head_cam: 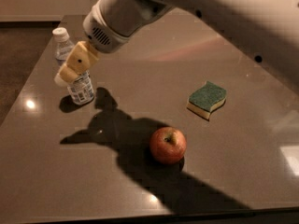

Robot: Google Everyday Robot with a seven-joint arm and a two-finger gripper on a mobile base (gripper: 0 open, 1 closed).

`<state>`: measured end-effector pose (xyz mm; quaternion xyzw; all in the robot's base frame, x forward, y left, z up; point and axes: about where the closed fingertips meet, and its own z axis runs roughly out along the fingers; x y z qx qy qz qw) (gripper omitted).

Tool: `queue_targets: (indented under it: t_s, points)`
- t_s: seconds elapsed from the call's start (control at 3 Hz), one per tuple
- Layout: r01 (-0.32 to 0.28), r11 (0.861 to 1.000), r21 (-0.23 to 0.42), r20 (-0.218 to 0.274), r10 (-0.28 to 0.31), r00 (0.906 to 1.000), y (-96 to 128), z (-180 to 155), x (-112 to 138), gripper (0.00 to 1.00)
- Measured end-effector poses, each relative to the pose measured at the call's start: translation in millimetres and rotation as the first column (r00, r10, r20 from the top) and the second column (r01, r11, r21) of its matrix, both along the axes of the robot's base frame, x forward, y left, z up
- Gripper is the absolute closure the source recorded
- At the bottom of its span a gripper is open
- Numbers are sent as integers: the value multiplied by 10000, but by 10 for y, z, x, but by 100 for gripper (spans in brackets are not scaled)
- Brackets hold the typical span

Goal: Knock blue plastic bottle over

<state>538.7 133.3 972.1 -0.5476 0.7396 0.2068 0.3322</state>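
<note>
The blue plastic bottle (80,90), clear with a white cap and a blue-and-white label, stands upright at the far left of the dark table (140,185). My gripper (65,76), with cream-coloured fingers, reaches in from the upper right and covers the bottle's middle in this view. It is at the bottle, but I cannot tell if it touches it. The bottle's cap shows above the gripper and its lower label below.
A red apple (168,145) sits at the front middle of the table. A green and yellow sponge (207,99) lies to the right. The arm's shadow falls across the table between the bottle and the apple. The table's left edge runs close to the bottle.
</note>
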Motion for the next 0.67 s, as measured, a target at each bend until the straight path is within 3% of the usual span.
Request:
queue_targets:
  t_s: [0.33,0.67]
  points:
    - [81,9979,649,-115,-74,9999,306,-91,52,1]
    - [-92,9951,985,-67,99,9999,450,-133,91,23]
